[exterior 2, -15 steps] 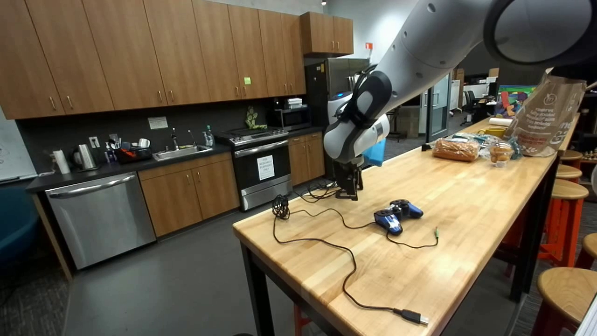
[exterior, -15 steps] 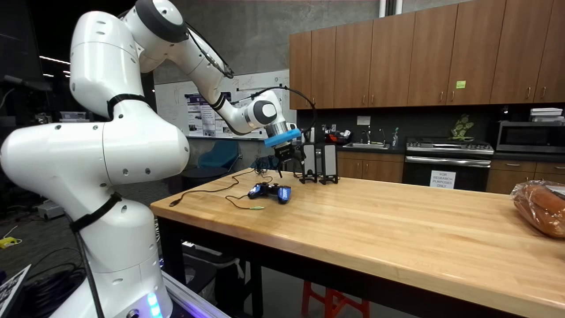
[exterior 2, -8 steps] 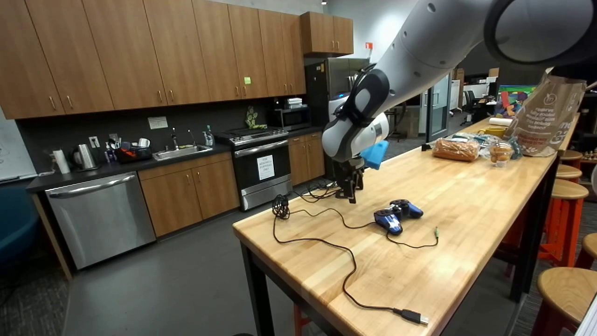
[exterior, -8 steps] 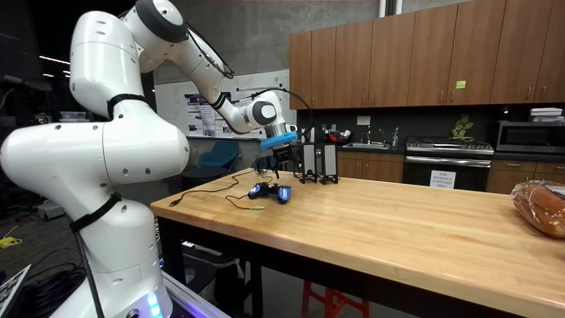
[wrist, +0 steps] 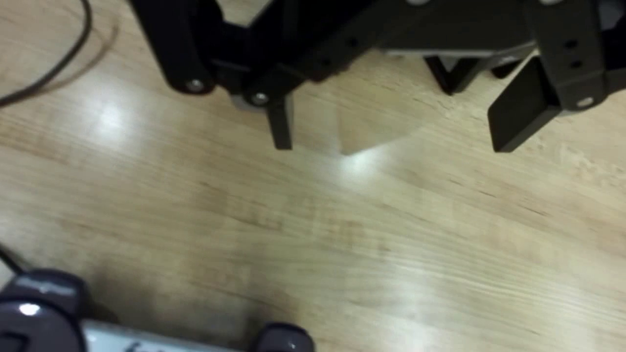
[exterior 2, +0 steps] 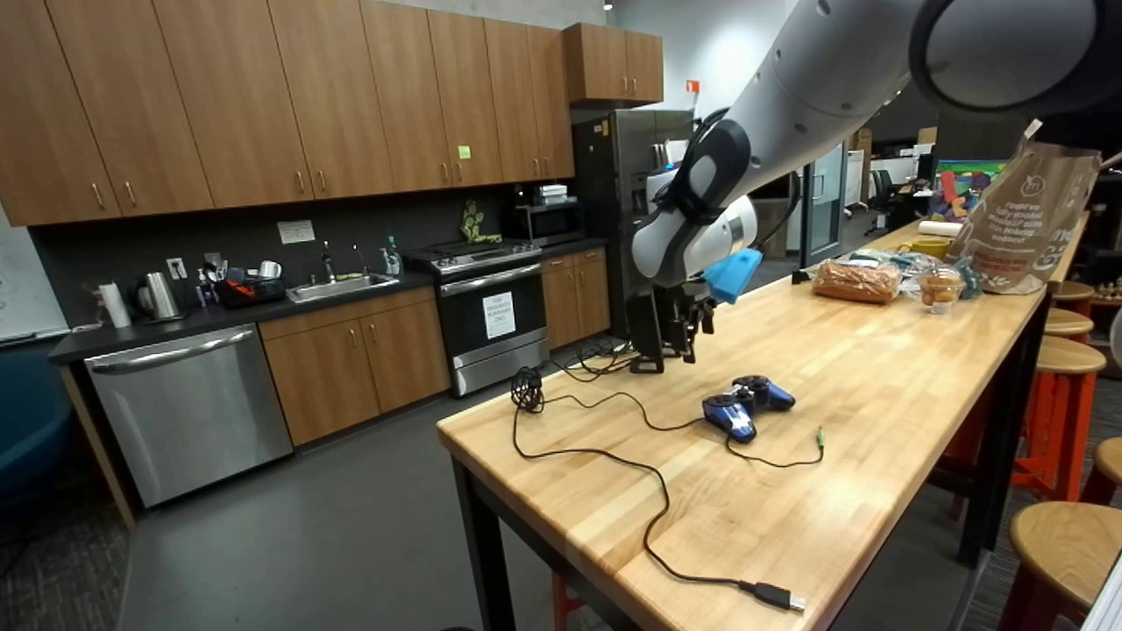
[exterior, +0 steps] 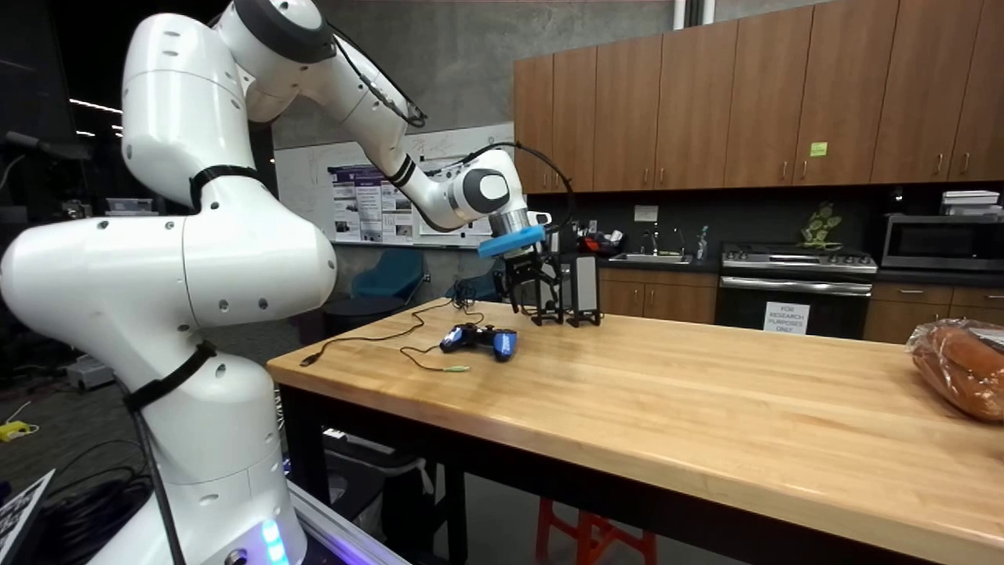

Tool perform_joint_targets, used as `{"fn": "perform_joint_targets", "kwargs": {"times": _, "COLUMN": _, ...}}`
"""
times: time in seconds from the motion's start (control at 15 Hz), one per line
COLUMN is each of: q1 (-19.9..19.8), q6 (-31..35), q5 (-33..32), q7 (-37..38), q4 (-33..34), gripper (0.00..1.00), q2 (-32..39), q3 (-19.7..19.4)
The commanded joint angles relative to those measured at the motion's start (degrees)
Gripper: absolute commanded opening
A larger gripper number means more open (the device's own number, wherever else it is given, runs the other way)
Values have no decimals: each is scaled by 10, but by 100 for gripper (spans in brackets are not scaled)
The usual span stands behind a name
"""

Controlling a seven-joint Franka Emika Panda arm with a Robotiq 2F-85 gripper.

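Observation:
My gripper (wrist: 392, 146) hangs above the wooden table (exterior: 667, 377) with its black fingers (wrist: 521, 110) wide apart and only tabletop visible between them. A blue and black game controller (exterior: 478, 337) lies below and to one side of it; in an exterior view the controller (exterior 2: 745, 405) is nearer the camera than the gripper (exterior 2: 697, 346). Part of the dark controller (wrist: 41, 318) shows at the lower left of the wrist view, apart from the fingers. Two speakers with grey fronts, one the right speaker (exterior: 586, 286), stand close behind the gripper; whether it touches one I cannot tell.
A black cable (exterior 2: 614, 451) runs over the table to a USB plug (exterior 2: 773, 595), and a short lead ends in a green plug (exterior 2: 820, 438). Bagged bread (exterior 2: 857, 281), a plastic tub (exterior 2: 941, 289) and a paper bag (exterior 2: 1021, 219) stand farther along. Stools (exterior 2: 1069, 535) line one side.
My gripper has risen a little and shifted to the right in both exterior views, and the wrist has turned slightly. Controller, cables and speakers lie as before.

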Motion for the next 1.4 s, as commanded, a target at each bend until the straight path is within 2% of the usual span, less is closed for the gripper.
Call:
{"fn": "perform_joint_targets", "kwargs": {"times": 0.0, "q1": 13, "q6": -11, "q5": -56, "q7": -24, "q4": -22, "gripper": 100, "q2": 57, "q3": -46}}
{"fn": "perform_joint_targets", "kwargs": {"times": 0.13, "q1": 12, "q6": -32, "q5": -74, "q7": -47, "q4": -27, "gripper": 100, "q2": 87, "q3": -56}}
{"fn": "perform_joint_targets", "kwargs": {"times": 0.33, "q1": 15, "q6": -81, "q5": -47, "q7": -71, "q4": -37, "gripper": 100, "q2": 129, "q3": -63}}
{"fn": "perform_joint_targets", "kwargs": {"times": 0.53, "q1": 17, "q6": -121, "q5": 9, "q7": -73, "q4": -43, "gripper": 100, "q2": 146, "q3": -68}}
{"fn": "perform_joint_targets", "kwargs": {"times": 0.73, "q1": 19, "q6": -141, "q5": 95, "q7": -70, "q4": -49, "gripper": 100, "q2": 155, "q3": -70}}
{"fn": "perform_joint_targets", "kwargs": {"times": 0.8, "q1": -3, "q6": -133, "q5": 117, "q7": -64, "q4": -51, "gripper": 100, "q2": 164, "q3": -45}}
{"fn": "perform_joint_targets", "kwargs": {"times": 0.87, "q1": -6, "q6": -118, "q5": 148, "q7": -71, "q4": -55, "gripper": 100, "q2": 163, "q3": -41}}
{"fn": "perform_joint_targets", "kwargs": {"times": 1.07, "q1": -21, "q6": -90, "q5": 228, "q7": -83, "q4": -56, "gripper": 100, "q2": 156, "q3": -29}}
{"fn": "perform_joint_targets", "kwargs": {"times": 1.33, "q1": -36, "q6": -42, "q5": 302, "q7": -83, "q4": -59, "gripper": 100, "q2": 145, "q3": -28}}
